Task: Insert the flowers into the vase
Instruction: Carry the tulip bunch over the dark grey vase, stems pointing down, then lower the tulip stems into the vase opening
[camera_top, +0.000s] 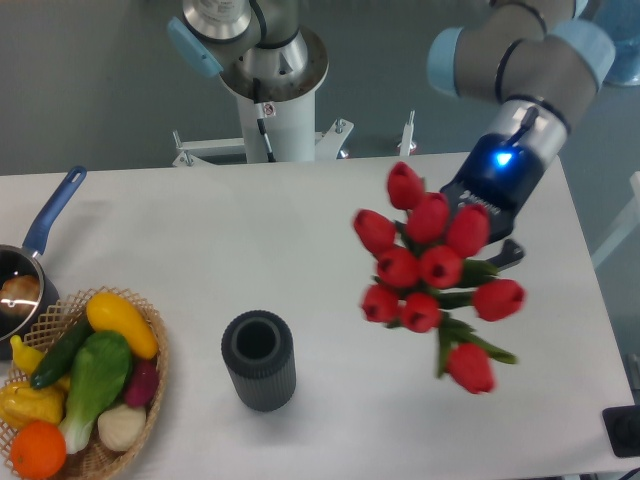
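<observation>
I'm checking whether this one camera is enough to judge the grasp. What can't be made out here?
- Pincer fingertips: hidden behind the flowers, so the grip on the stems is unseen.
- Flowers: motion-blurred; stem ends not visible.
- Vase: inside too dark to see.
- Saucepan: cut off by the left edge.

White table (330, 230) w/ vase (259, 360), basket (155, 375), saucepan (30, 270).
</observation>
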